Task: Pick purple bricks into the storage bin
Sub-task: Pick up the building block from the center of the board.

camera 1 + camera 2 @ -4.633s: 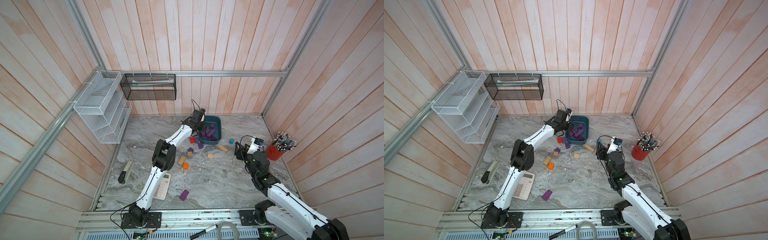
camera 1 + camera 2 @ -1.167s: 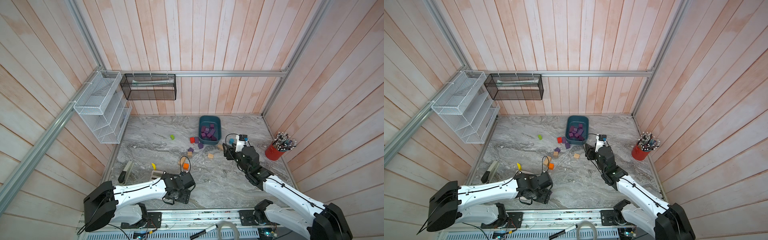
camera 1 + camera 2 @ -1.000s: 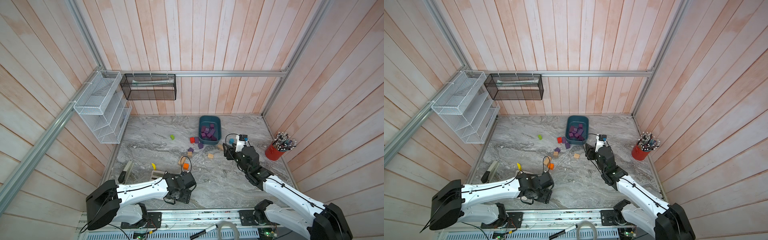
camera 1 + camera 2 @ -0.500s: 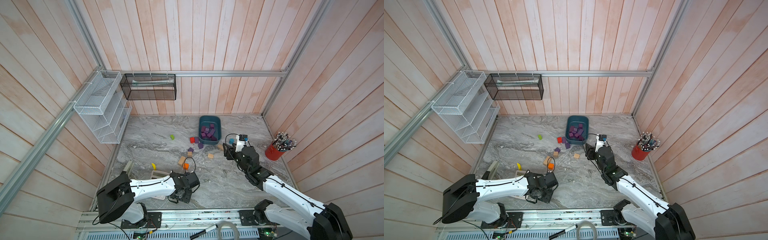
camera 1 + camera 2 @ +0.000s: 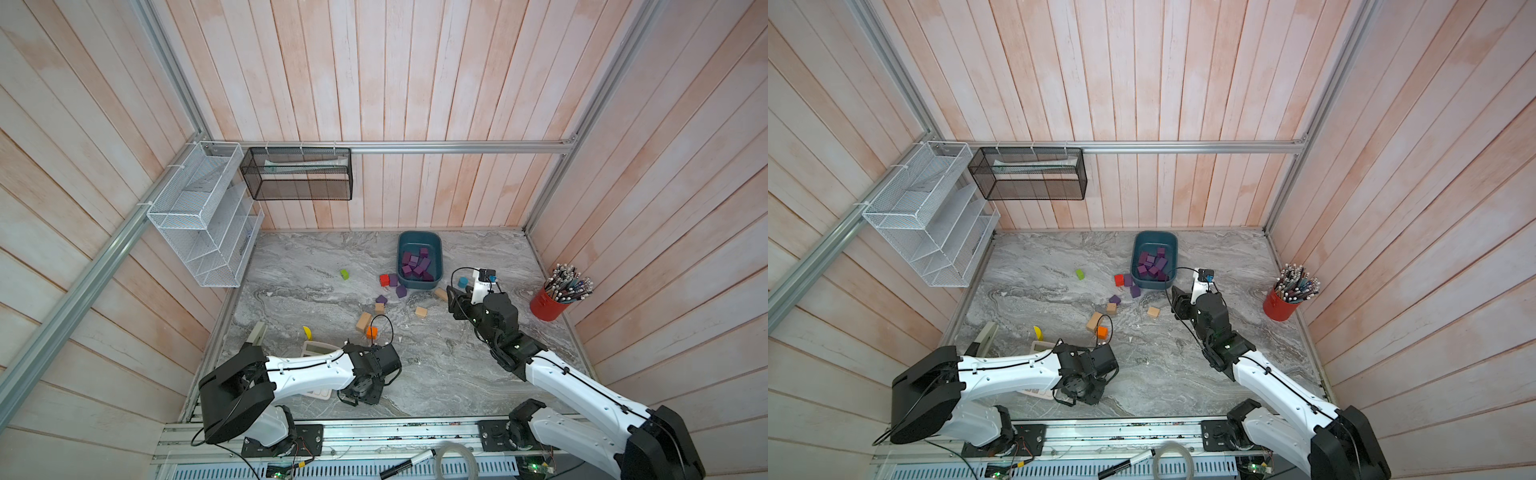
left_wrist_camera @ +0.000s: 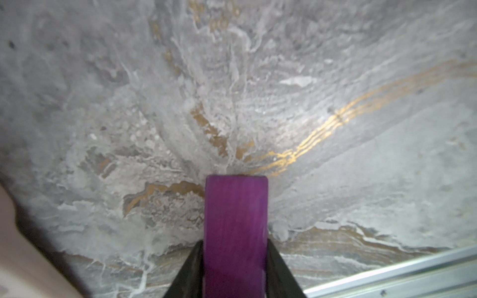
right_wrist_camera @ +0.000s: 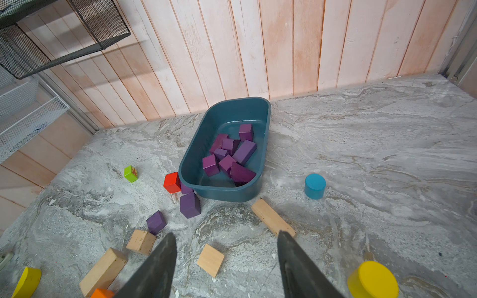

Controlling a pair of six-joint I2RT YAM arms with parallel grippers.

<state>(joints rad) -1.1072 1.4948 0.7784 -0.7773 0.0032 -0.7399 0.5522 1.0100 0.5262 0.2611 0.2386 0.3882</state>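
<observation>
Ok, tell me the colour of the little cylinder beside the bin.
Blue; the cylinder stands right of the bin, clearest in the right wrist view.

Storage bin [image 5: 419, 241] at back of marble tabletop [image 5: 436, 374], purple bricks [image 5: 415, 264] piled inside; three more purple bricks [image 5: 401, 291] just outside it. Left gripper [image 5: 359, 395] low near front edge, right gripper [image 5: 453, 301] beside tan block [image 5: 441, 294].

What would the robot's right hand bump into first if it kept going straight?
Probably the storage bin; the right hand is high enough to pass over the square tan block. Depth is hard to judge.
</observation>
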